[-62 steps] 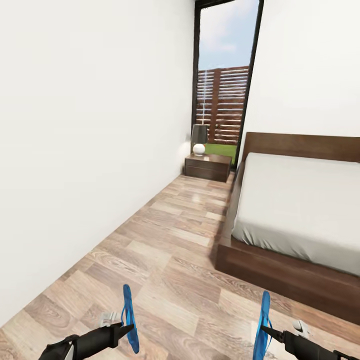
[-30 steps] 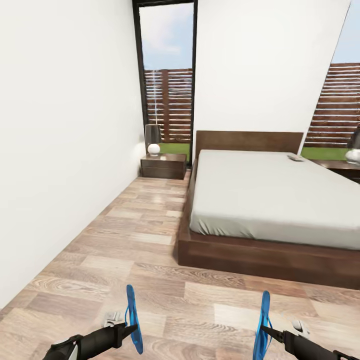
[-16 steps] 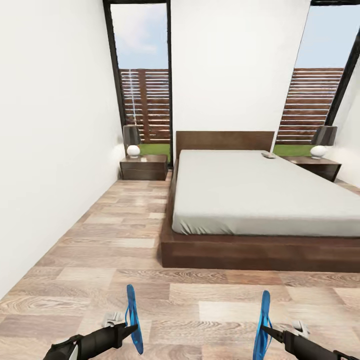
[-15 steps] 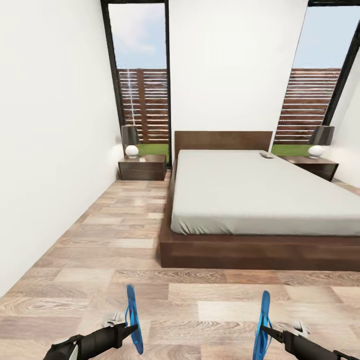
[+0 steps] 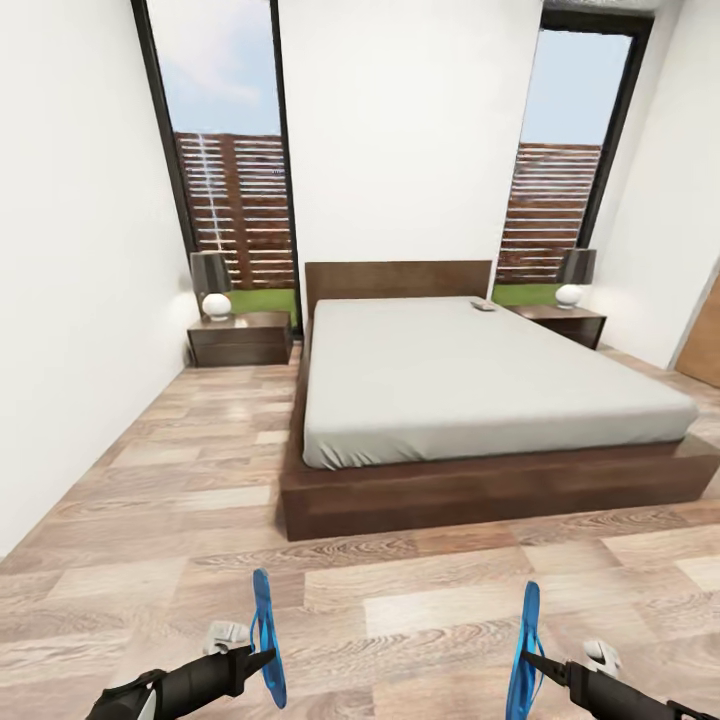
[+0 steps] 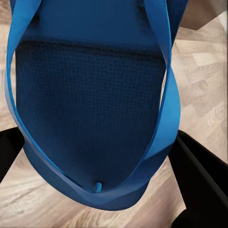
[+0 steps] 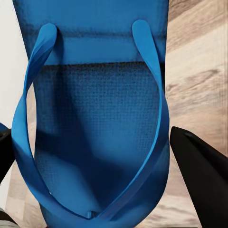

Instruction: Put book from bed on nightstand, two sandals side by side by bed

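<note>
As the head view swings right, the whole bed (image 5: pixel 470 390) and both nightstands appear; each pincer still clamps its upright blue sandal, left (image 5: pixel 264 650), right (image 5: pixel 524 655).

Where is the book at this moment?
In the head view, the book lies on the bed at its far right corner, near the headboard and the right nightstand.

The bed (image 5: pixel 470 400) stands ahead, headboard against the far wall, a nightstand (image 5: pixel 240 338) at each side. The book (image 5: pixel 483 305) lies on the mattress near the right nightstand (image 5: pixel 558 322).
</note>
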